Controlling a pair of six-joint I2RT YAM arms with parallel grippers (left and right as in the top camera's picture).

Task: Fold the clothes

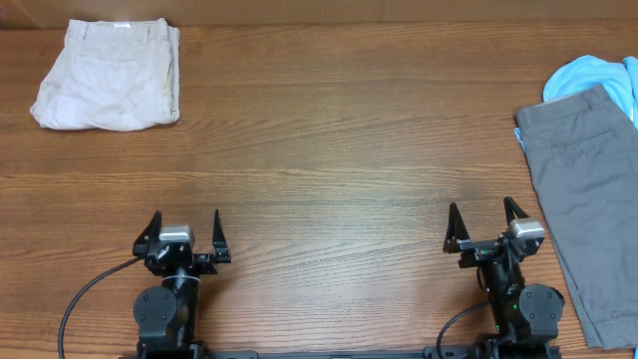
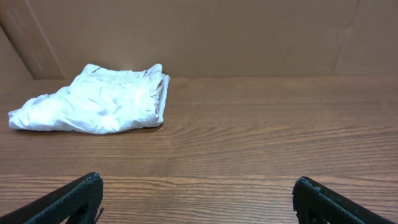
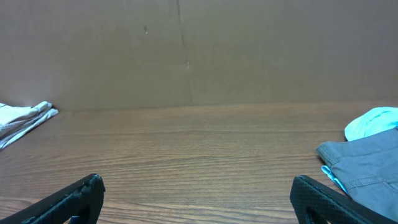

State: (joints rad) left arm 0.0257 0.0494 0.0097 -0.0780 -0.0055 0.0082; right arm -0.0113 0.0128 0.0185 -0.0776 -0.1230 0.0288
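The grey shorts (image 1: 583, 199) lie spread and unfolded along the right edge of the overhead frame, waistband toward the top, running out of the frame at the lower right. The light-blue T-shirt (image 1: 598, 80) shows bunched above them in the upper right corner, and a sliver of blue at the waistband's left corner suggests it lies partly under them. The beige shorts (image 1: 108, 88) sit in the upper left, apparently already folded, well apart from the rest.

Risks, as judged: a pinch at the waistband corner could take the T-shirt along with the shorts, because the two overlap there; a shallow pinch might lift only the top layer, leaving the fold skewed; dragging the shorts toward the bare middle of the table (image 1: 329, 150) could bunch the cloth; how far the shorts extend beyond the frame cannot be told, so the far leg may trail.

Pose: both arms are parked at the lower edge of the frame, fingers pointing up the frame; the left gripper (image 1: 186, 214) is spread wide and grasps nothing; the right gripper (image 1: 480, 204) is likewise released and empty, just left of the shorts without touching them.
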